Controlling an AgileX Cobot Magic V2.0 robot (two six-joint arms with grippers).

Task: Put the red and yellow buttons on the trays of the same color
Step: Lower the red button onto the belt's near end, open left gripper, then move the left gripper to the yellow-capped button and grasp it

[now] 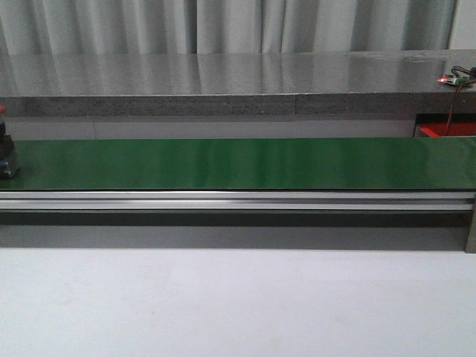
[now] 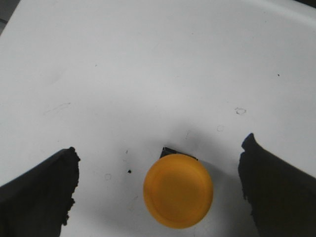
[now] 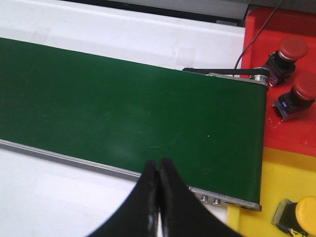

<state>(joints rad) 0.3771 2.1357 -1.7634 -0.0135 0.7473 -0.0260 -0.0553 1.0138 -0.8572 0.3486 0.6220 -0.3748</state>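
The left gripper is spread wide, its two dark fingers well apart, and between them sits a yellow button on the white table. Neither finger touches the button; it stands free, cap up, with a bit of its dark base showing at twelve o'clock of the cap. The right gripper is pressed closed with nothing between its tips, and it hangs over the near edge of the green belt.

In the right wrist view two red buttons lie on the red tray at about two o'clock from the gripper, and another yellow button lies on the yellow tray at about four o'clock. In the front view the belt is bare along most of its run, with a dark object at its far nine o'clock end, too cropped to name.

The step in hand appears to be the pickup of the yellow button by the left gripper. The next move calls for bringing the fingers in evenly on the button's sides, seating a firm hold below the cap, then lifting and carrying it to the yellow tray. That tray is not visible from the left wrist.
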